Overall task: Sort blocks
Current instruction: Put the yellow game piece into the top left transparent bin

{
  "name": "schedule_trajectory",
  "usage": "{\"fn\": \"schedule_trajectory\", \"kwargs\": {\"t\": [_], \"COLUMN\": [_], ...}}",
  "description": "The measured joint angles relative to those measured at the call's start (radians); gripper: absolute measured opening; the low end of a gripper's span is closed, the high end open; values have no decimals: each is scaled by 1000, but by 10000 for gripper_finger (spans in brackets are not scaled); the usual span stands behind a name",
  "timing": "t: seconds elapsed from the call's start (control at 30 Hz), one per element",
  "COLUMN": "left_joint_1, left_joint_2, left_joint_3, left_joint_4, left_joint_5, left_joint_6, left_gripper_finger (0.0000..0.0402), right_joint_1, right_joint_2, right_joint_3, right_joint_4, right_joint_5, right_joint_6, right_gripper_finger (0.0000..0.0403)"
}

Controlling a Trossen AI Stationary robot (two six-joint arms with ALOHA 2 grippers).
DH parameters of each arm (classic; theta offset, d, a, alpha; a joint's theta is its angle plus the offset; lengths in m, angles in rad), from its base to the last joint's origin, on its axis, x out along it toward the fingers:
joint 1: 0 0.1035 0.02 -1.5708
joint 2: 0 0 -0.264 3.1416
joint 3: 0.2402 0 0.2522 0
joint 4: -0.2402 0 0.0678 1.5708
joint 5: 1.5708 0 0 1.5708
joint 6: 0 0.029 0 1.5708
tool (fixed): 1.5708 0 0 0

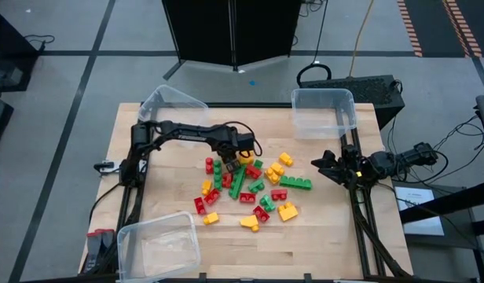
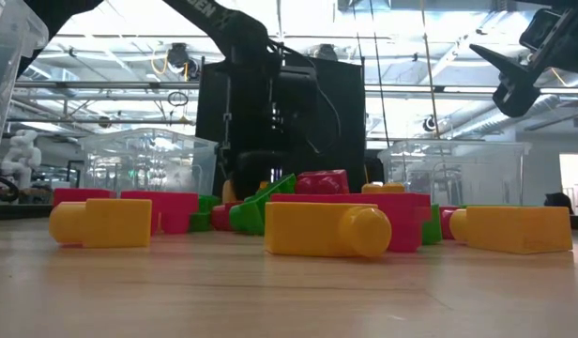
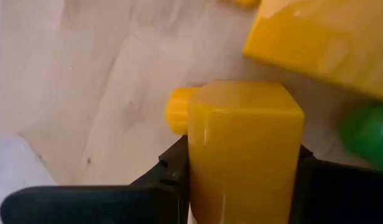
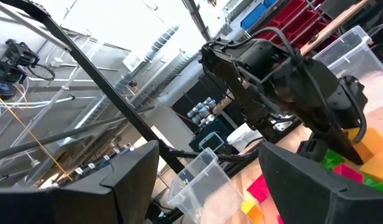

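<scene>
Left pincer: reached in from the left edge of the surface to the far side of the block pile, its fingers clamped on a yellow block, one on each side of it.
Yellow block: held at the far edge of the pile, just above or on the wood; which one, I cannot tell. A second yellow brick and a green stud lie close beside it.
Right pincer: raised off the surface near the right edge, pointing toward the pile, fingers spread apart with nothing between them.
Blocks: red, yellow and green bricks strewn loose over the middle of the surface, a few green ones in a line, yellow ones toward the near side.
Low view: yellow bricks lie nearest on their sides, red and green ones behind.
Bins: three clear ones, at the far left corner, the far right corner and the near left corner; no bricks visible inside any.
</scene>
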Motion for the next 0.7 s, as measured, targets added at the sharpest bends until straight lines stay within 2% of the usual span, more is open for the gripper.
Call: {"fn": "schedule_trajectory", "kwargs": {"t": [0.2,0.5,0.7], "left_joint_1": [-4,-29,20], "left_joint_2": [-41,-117,-223], "left_joint_3": [44,213,360], "left_joint_4": [-35,-132,-332], "left_joint_5": [-3,-25,-244], "left_joint_6": [-7,-37,-81], "left_gripper_finger": [90,90,90], "right_joint_1": [0,0,0], "right_joint_2": [0,0,0], "right_joint_3": [0,0,0], "right_joint_4": [-19,-32,-34], "right_joint_5": [0,1,1], "right_joint_6": [-1,-1,-5], "right_gripper_finger": [272,272,272]}}
